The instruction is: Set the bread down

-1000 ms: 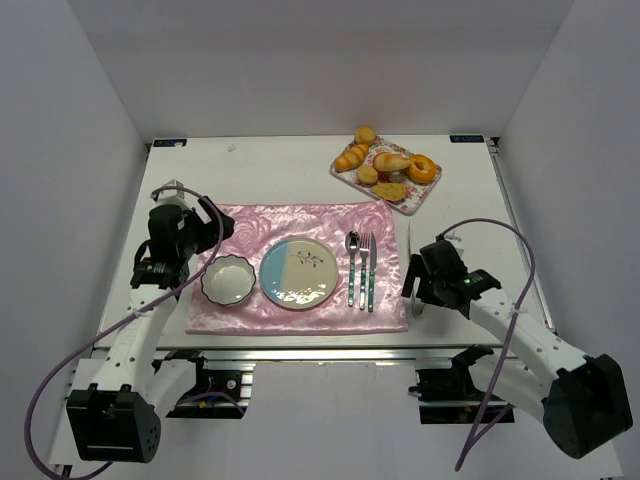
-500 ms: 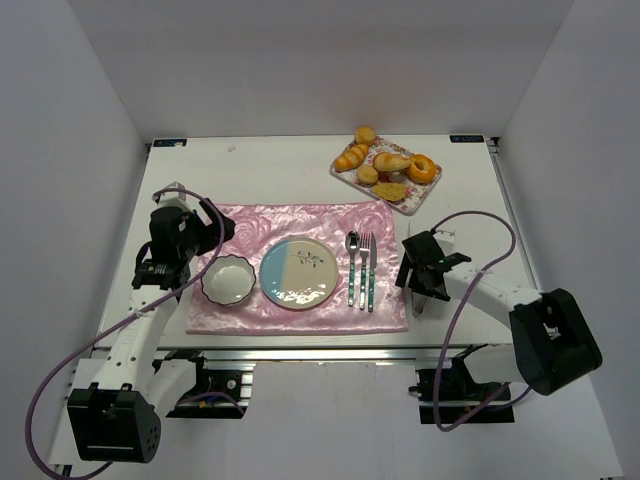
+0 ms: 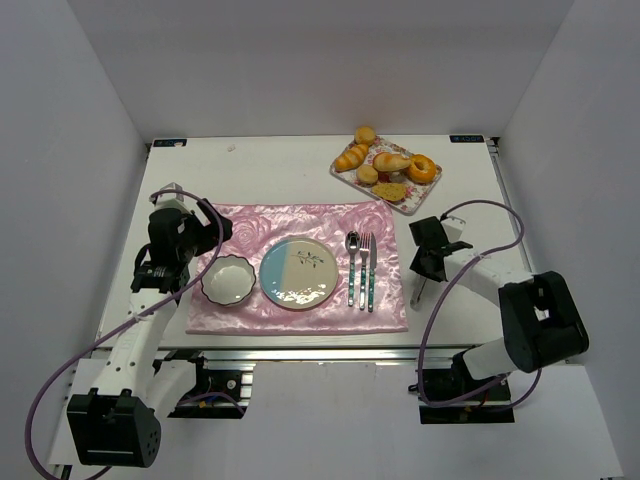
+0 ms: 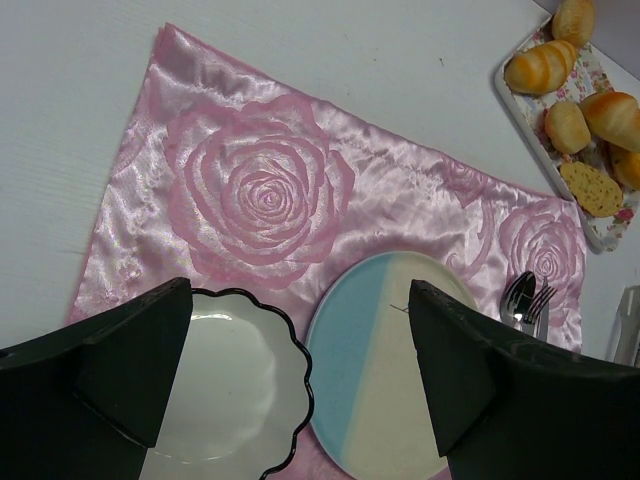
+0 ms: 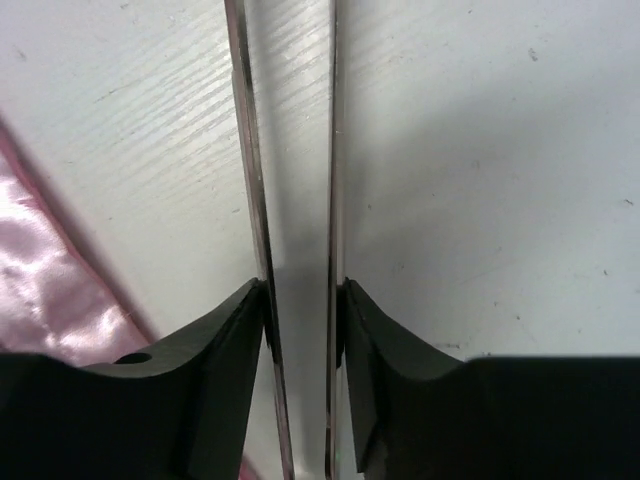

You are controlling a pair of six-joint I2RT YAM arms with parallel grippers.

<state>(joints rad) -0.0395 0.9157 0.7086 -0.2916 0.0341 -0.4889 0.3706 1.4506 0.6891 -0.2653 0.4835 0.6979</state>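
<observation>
Several bread pieces (image 3: 392, 162) lie on a floral tray (image 3: 405, 206) at the back right, also seen in the left wrist view as bread (image 4: 540, 68) on the tray (image 4: 610, 225). My right gripper (image 3: 428, 262) is low over the table just right of the pink mat, well short of the tray. In its wrist view the right gripper (image 5: 300, 290) is shut on metal tongs (image 5: 245, 150), one finger pressing each blade. My left gripper (image 4: 300, 300) hangs open and empty above the bowl (image 4: 215, 385) and the plate (image 4: 385, 370).
A pink rose-patterned mat (image 3: 260, 225) carries a scalloped white bowl (image 3: 227, 279), a blue-and-cream plate (image 3: 298, 272), a spoon (image 3: 352, 268) and a fork (image 3: 368, 270). The tongs' end (image 3: 416, 295) pokes out toward the table's front edge.
My right arm has swung in beside the mat's right edge and its jaws have closed from wide open onto the tongs. The left arm has not moved.
</observation>
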